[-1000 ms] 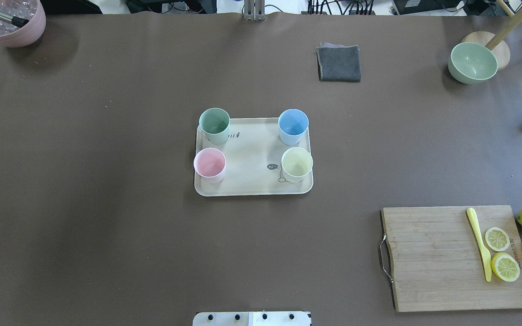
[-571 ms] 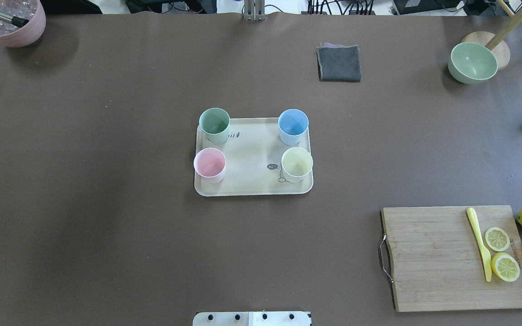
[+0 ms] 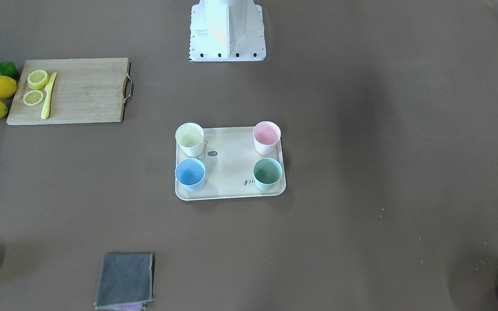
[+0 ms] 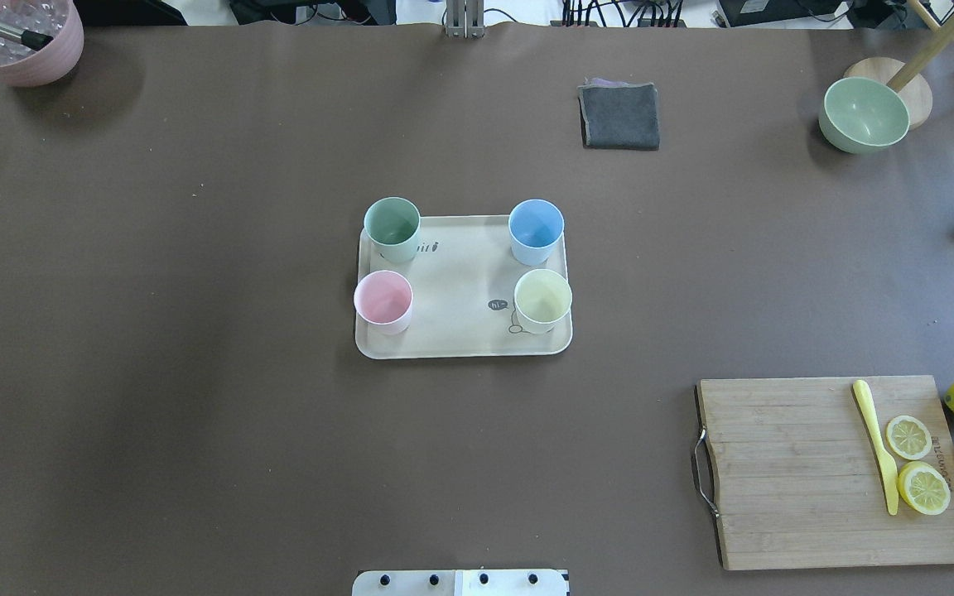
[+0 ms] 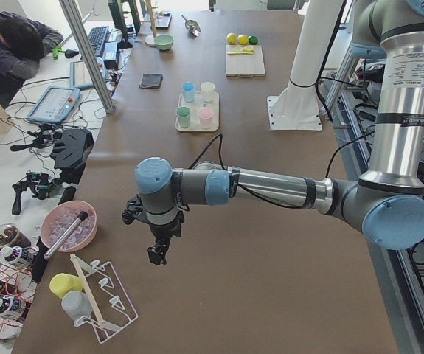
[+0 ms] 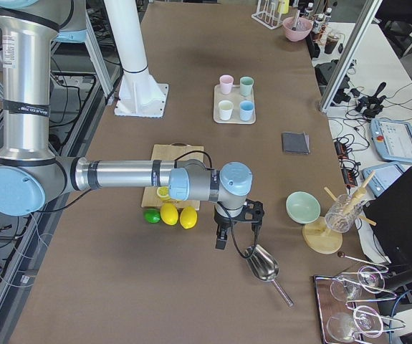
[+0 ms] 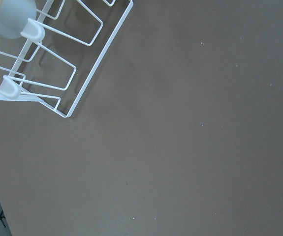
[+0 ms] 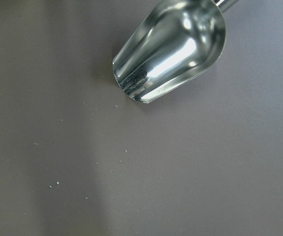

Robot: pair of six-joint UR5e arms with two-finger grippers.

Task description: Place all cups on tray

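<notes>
The left gripper hangs over bare table near a white wire rack, and the right gripper hangs just beside a metal scoop; both show only in the side views, and their jaws stand wide open. Mid-table, the tray carries all four cups upright, one toward each corner: mint green cup, blue cup, pink cup, yellow cup (each looks empty). The dusty pink pot holds clear lumps and a rod. The green bowl is empty.
</notes>
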